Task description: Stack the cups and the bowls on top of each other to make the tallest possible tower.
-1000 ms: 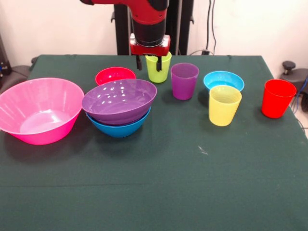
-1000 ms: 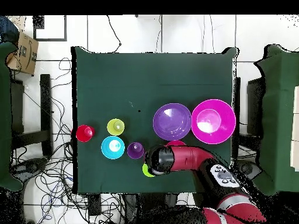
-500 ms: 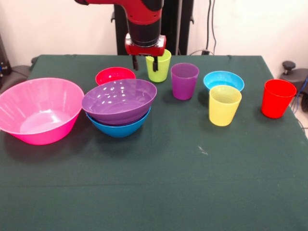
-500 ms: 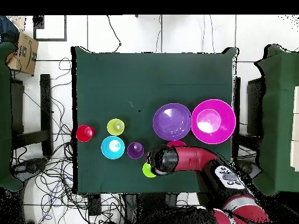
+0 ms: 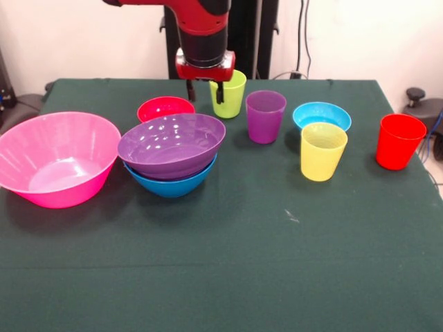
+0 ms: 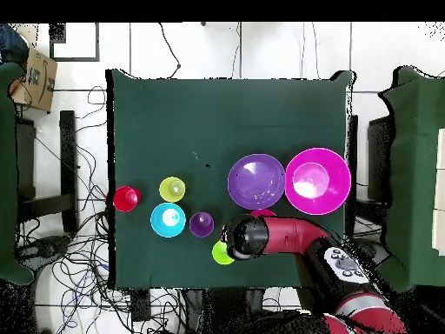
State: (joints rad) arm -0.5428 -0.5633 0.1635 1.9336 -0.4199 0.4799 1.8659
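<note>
Large bowl (image 5: 172,143) nested in medium bowl (image 5: 171,182); cups (image 5: 323,151) right.

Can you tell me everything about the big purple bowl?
The purple bowl is round, wide and shiny, and looks like smooth plastic. It is empty. It sits nested inside a blue bowl, tipped a little so one side of its rim rides higher. A big pink bowl stands right beside it and a small red bowl sits just behind. From overhead it shows as a purple circle.
</note>
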